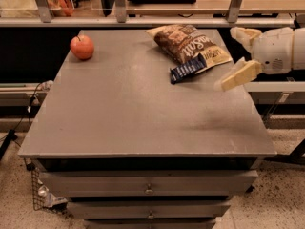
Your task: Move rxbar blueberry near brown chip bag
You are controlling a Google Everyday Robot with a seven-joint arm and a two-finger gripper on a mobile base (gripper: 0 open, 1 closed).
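The rxbar blueberry (pixel 188 68) is a small dark navy wrapper lying flat on the grey table (pixel 133 113), its far end against the near edge of the brown chip bag (pixel 188 43). The chip bag lies at the table's far right. My gripper (pixel 239 54) hovers at the table's right edge, to the right of the bar and apart from it. It is open and empty: one cream finger (pixel 241 75) points down-left, the other (pixel 244 33) sits higher.
A red apple (pixel 82 47) stands at the table's far left corner. A shelf rail with metal posts (pixel 119 6) runs behind the table. Drawers (pixel 148 185) sit below the front edge.
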